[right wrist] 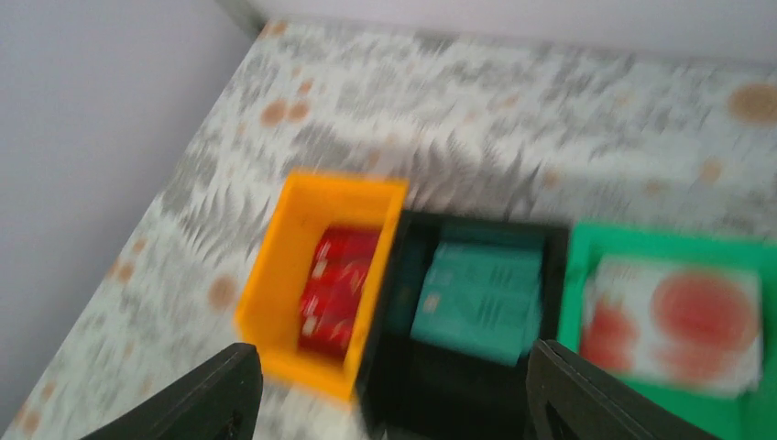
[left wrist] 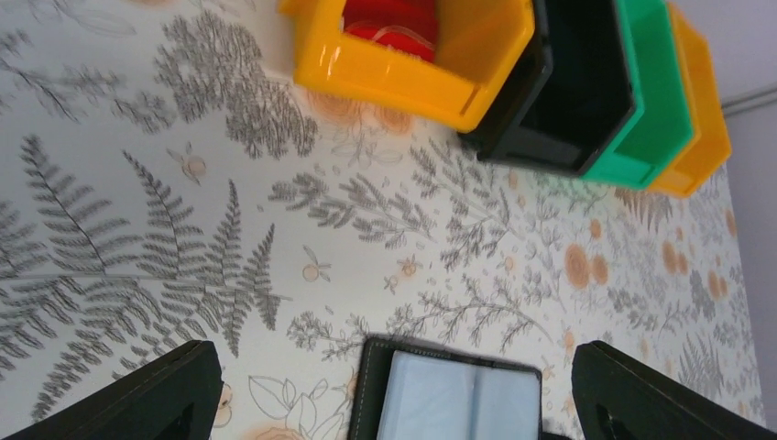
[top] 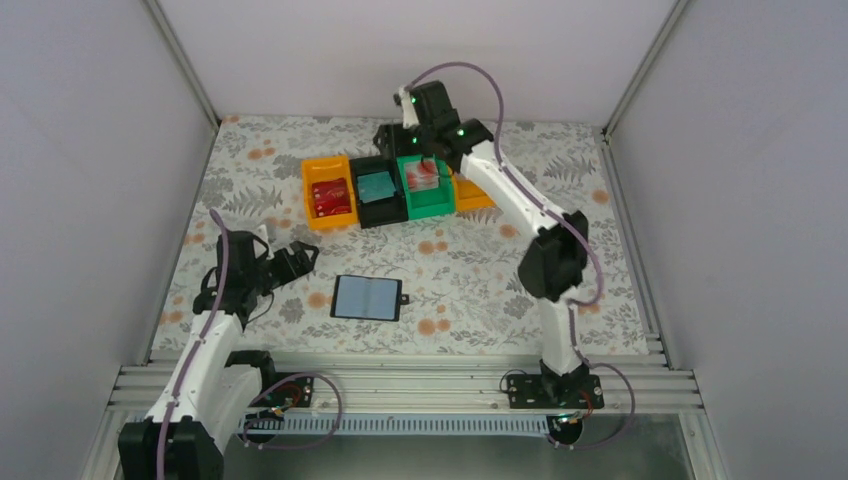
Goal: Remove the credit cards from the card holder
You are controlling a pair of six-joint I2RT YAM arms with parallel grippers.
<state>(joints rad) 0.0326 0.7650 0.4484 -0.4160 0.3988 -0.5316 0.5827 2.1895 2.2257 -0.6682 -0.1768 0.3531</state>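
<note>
Four bins (top: 330, 190) line the far side of the table (top: 480, 290): two orange, one black, one green. Three hold what look like credit cards (top: 377, 185). The one card holder (top: 367, 297) lies open, its long axis left-right, just right of your left gripper (top: 297, 258), whose jaws are spread and empty. Your right gripper (top: 424, 162), also spread, hangs well away over the far edge of the black bin.

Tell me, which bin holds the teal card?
The black bin, second from the left. The orange bin on its left holds something red; the green bin holds something white and red.
</note>
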